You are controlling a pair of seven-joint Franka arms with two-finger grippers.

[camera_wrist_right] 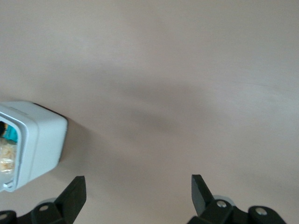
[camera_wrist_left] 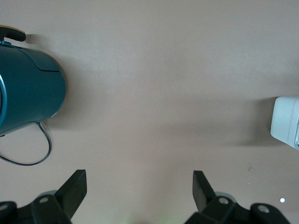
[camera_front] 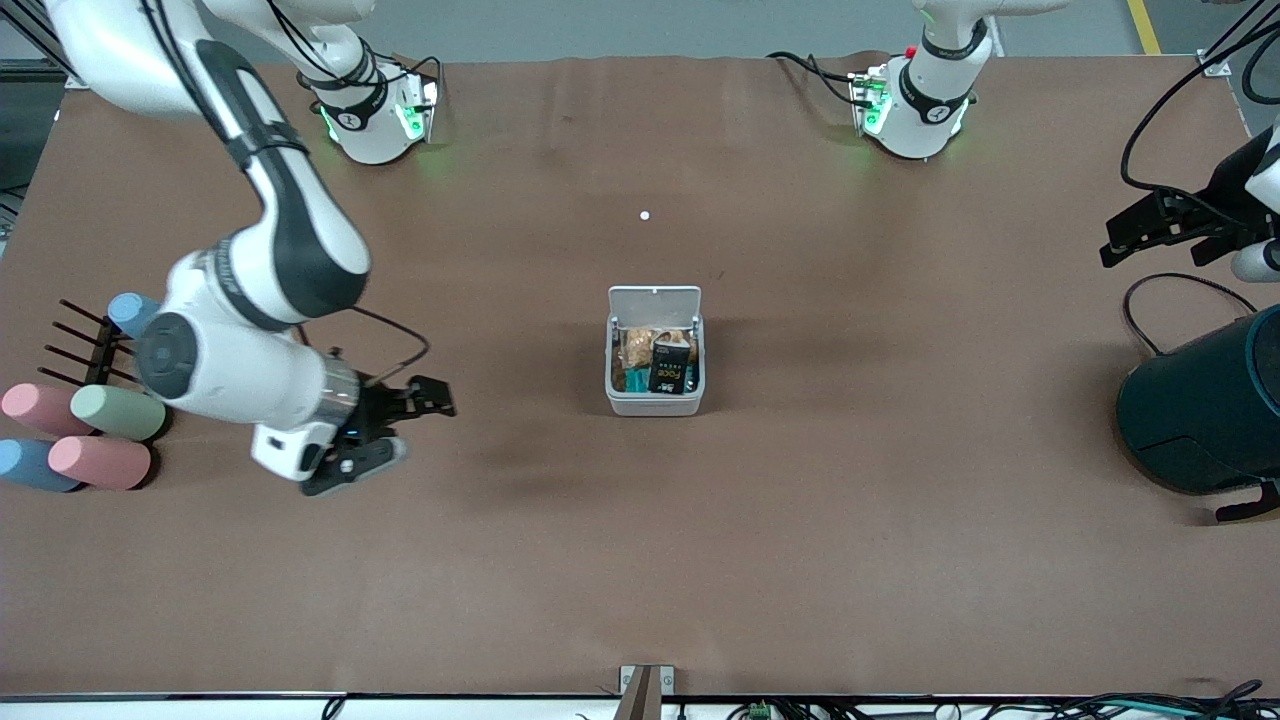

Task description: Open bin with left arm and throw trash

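The white bin (camera_front: 655,400) stands at the table's middle with its lid (camera_front: 655,300) tipped open. In it stand a black printed packet (camera_front: 670,365) and a crinkled tan wrapper (camera_front: 635,350). I see no whitish loop or dark disc. My right gripper (camera_front: 425,425) is open and empty, well above bare table toward the right arm's end from the bin. Its wrist view shows the bin's corner (camera_wrist_right: 37,140) beside its open gripper (camera_wrist_right: 138,179). My left gripper (camera_front: 1108,243) is open and empty at the left arm's end. Its wrist view (camera_wrist_left: 140,175) shows the bin's edge (camera_wrist_left: 285,121).
A large dark teal drum (camera_front: 1210,400) with a black cable lies at the left arm's end, also in the left wrist view (camera_wrist_left: 28,93). Pastel cylinders (camera_front: 115,412) and a black rack (camera_front: 95,345) sit at the right arm's end. A small white dot (camera_front: 644,215) marks the table.
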